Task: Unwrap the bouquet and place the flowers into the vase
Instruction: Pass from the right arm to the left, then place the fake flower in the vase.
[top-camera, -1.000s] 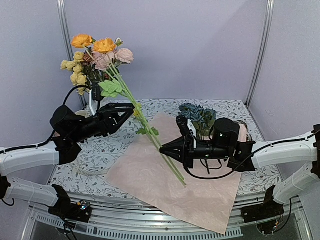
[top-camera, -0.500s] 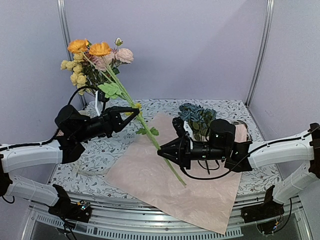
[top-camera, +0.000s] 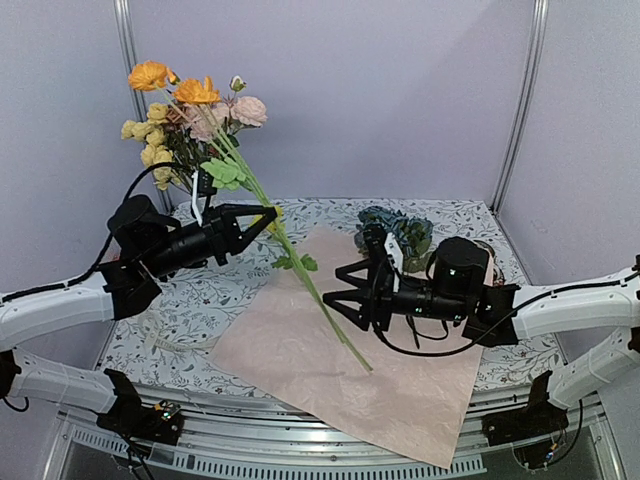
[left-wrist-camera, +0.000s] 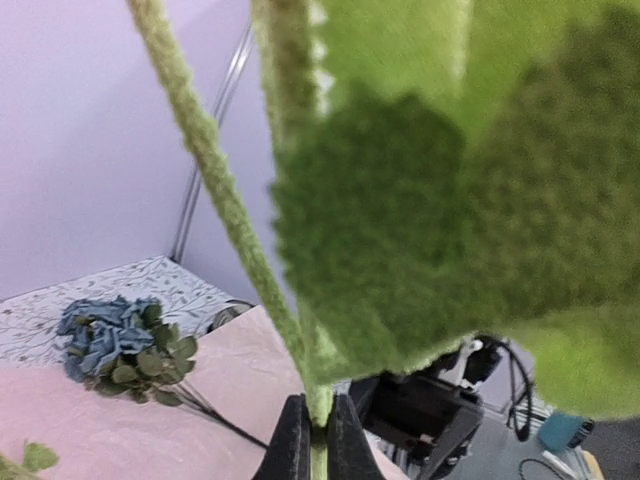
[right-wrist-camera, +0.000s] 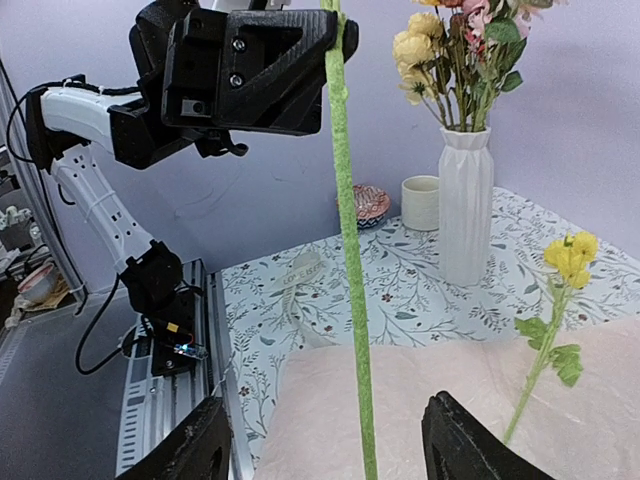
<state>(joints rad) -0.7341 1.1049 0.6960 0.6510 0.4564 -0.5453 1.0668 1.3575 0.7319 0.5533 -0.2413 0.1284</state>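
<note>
My left gripper (top-camera: 264, 214) (left-wrist-camera: 318, 418) is shut on the green stems of two orange flowers (top-camera: 172, 82). The stems (right-wrist-camera: 346, 250) slant down to the pink wrapping paper (top-camera: 350, 375). My right gripper (top-camera: 336, 286) (right-wrist-camera: 328, 425) stands open around the lower stem, with its fingers clear of it on both sides. The white ribbed vase (right-wrist-camera: 465, 200) holds yellow and pink flowers (top-camera: 205, 125); in the top view my left arm hides most of it. A blue hydrangea cluster (top-camera: 394, 230) (left-wrist-camera: 112, 340) lies on the paper's far side. A small yellow sprig (right-wrist-camera: 558, 300) lies on the paper too.
A pale ribbon (right-wrist-camera: 300, 272) (top-camera: 168, 342) lies on the patterned tablecloth left of the paper. A cream mug (right-wrist-camera: 421, 203) and a patterned bowl (right-wrist-camera: 368, 206) stand beside the vase. The paper's near corner hangs over the table's front edge (top-camera: 300, 425).
My left gripper has shut on the stems and lifted the orange flowers a little up and left. My right gripper has opened and let the stem go.
</note>
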